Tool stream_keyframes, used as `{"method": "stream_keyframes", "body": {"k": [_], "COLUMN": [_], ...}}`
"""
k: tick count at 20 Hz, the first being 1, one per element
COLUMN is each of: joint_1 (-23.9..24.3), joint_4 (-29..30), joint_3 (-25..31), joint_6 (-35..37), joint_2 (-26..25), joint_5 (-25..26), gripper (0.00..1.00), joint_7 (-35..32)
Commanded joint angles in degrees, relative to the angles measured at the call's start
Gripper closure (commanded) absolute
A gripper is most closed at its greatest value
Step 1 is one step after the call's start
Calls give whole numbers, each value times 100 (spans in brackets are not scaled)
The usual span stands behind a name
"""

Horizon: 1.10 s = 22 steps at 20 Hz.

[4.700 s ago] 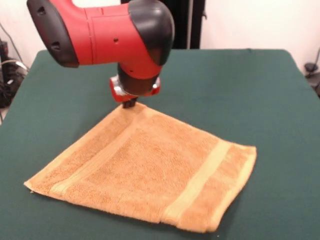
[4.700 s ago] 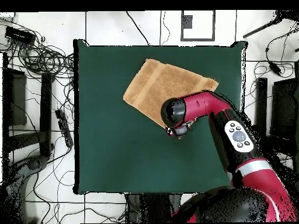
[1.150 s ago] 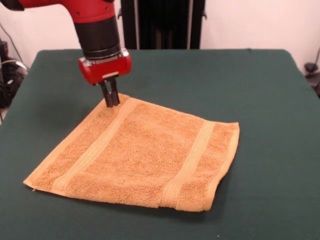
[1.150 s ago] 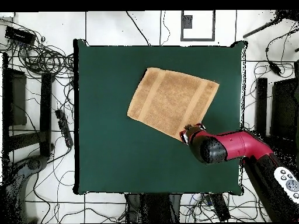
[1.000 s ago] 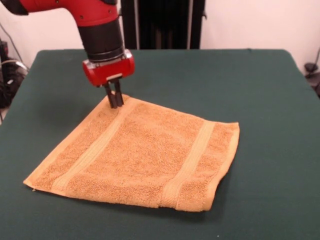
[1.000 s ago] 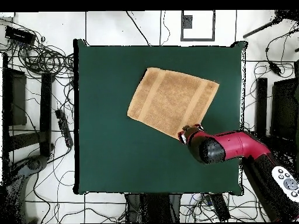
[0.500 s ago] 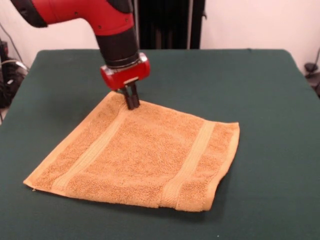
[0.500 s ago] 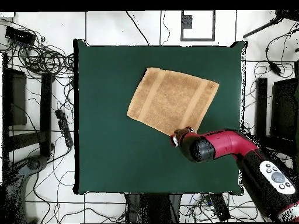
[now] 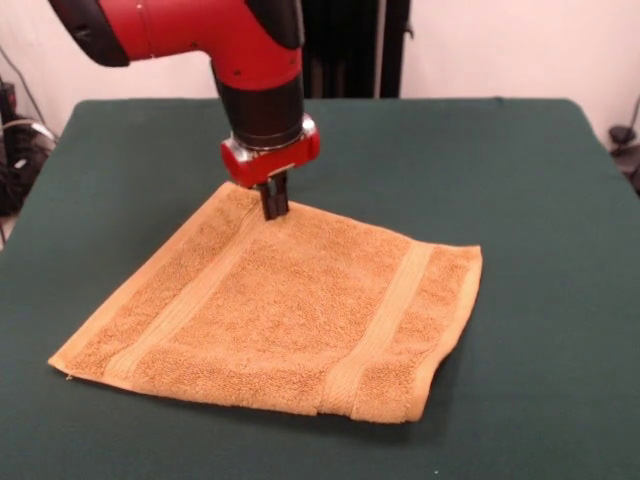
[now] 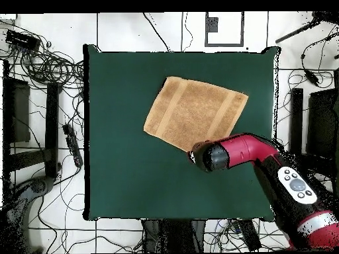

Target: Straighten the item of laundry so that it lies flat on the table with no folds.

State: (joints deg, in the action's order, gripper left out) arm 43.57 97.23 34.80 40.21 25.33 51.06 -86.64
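Observation:
The orange-tan towel (image 9: pixel 290 315) lies spread on the green table (image 9: pixel 520 170), with two paler bands running across it. Its right edge sits a little raised, with a shadow under it. My gripper (image 9: pixel 274 207) points straight down at the towel's far edge, near the far corner. Its fingers stand close together, with the tips touching the cloth. I see no cloth lifted between them. In the overhead view the towel (image 10: pixel 192 111) lies in the table's (image 10: pixel 119 165) far right part, and the red arm (image 10: pixel 228 153) covers the gripper at the towel's near corner.
Black uprights of the robot's pedestal (image 9: pixel 345 45) stand behind the table's far edge. Cables (image 10: pixel 46 63) and gear lie on the floor left of the table in the overhead view. Open green table surrounds the towel on all sides.
My gripper has moved to the right along the towel's far edge in the front view, and its fingers have stayed closed together. The towel has barely shifted.

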Motion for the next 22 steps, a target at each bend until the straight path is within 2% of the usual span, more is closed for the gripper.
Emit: {"method": "stream_keyframes", "body": {"k": [1, 5, 8, 13, 17, 22], "joint_1": [-679, -771, -859, -863, -1036, -1042], "joint_4": [-805, -883, -956, -910, -961, -641], "joint_3": [-505, -624, -782, -732, -909, -1085], "joint_6": [715, 886, 1318, 2091, 2633, 2678], "joint_2": [-519, -526, -538, -591, -643, -504], "joint_5": [26, -63, -166, -533, -614, -544], "gripper": [100, 100, 100, 100, 100, 100], "joint_7": [-6, 20, 158, 820, 734, 655]}}
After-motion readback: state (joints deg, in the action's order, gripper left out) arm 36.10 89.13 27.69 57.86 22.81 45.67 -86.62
